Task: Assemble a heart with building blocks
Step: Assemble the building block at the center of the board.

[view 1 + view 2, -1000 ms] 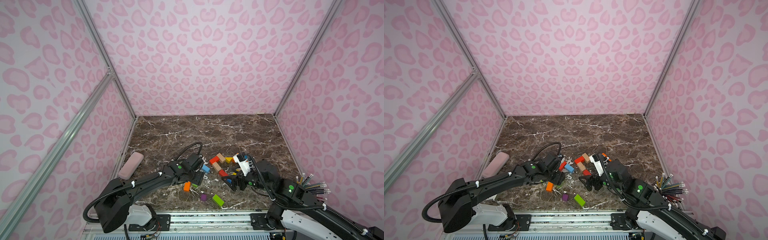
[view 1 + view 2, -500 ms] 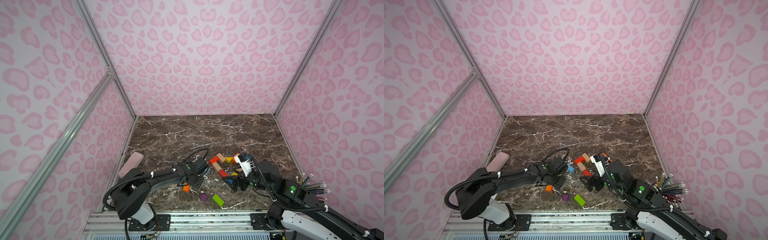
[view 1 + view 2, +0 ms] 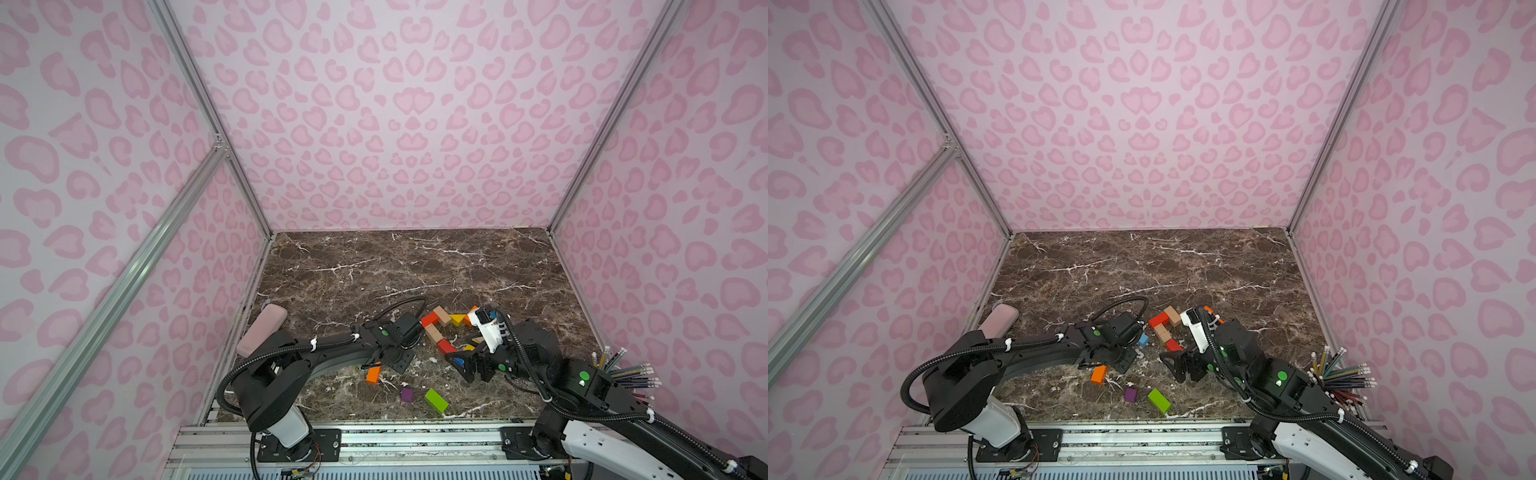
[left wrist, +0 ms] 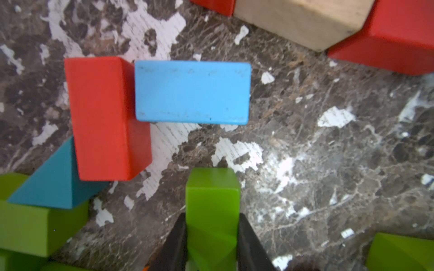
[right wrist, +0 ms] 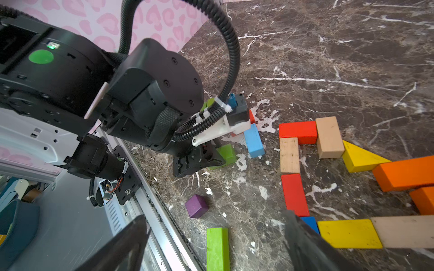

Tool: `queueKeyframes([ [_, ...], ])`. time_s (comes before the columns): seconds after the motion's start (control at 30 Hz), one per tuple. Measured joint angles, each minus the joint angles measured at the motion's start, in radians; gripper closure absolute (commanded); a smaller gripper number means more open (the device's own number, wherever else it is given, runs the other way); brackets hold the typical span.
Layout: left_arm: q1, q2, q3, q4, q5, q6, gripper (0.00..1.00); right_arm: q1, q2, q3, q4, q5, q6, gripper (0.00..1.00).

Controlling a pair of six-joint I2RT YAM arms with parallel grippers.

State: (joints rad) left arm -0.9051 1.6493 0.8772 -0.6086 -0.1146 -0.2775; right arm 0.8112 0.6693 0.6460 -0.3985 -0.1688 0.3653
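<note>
Close to the front rail, three loose pieces are lying in the open. A green brick (image 3: pixel 436 401) is sitting nearest the table's (image 3: pixel 353 399) front edge, with a purple cube (image 3: pixel 407 395) beside it and an orange block (image 3: pixel 372 375) just beside the left gripper (image 3: pixel 390 357). That gripper is pinching a green block (image 4: pixel 212 194) tight between its fingers (image 4: pixel 173 246). The block's near end is running off the left wrist picture, and in both top views the wrist is hiding it. More green pieces (image 4: pixel 23 223) are being cut off at that picture's border, so their number is not showing.

The right gripper (image 5: pixel 216 214) is hanging spread wide, gripping nothing, and one finger (image 5: pixel 305 241) is covering most of a dark blue piece (image 5: pixel 310 223).

A light blue brick (image 4: pixel 192 92) is butting against a red block (image 4: pixel 103 117), with a teal prism (image 4: pixel 51 183) at that block's other end.

Just beyond, the outline is showing two red bricks (image 5: pixel 298 131), two short tan bricks (image 5: pixel 328 137), one long tan brick (image 5: pixel 404 231), one yellow triangle (image 5: pixel 359 157), one yellow brick (image 5: pixel 350 233) and two orange pieces (image 5: pixel 404 172) running out of frame.

A bundle of pencils (image 3: pixel 631 374) is crowding the right wall. Past the outline, open marble is stretching to the back wall.
</note>
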Motion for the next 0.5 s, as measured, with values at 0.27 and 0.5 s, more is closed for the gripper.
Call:
queueKeyframes([
  [0.27,0.0,0.042,0.039,0.021,-0.011,0.038,0.69,0.0,0.0,0.0,0.0,0.003,0.0,0.07],
  [0.5,0.0,0.063,0.058,0.03,-0.017,0.045,0.69,0.0,0.0,0.0,0.0,0.01,0.0,0.07],
])
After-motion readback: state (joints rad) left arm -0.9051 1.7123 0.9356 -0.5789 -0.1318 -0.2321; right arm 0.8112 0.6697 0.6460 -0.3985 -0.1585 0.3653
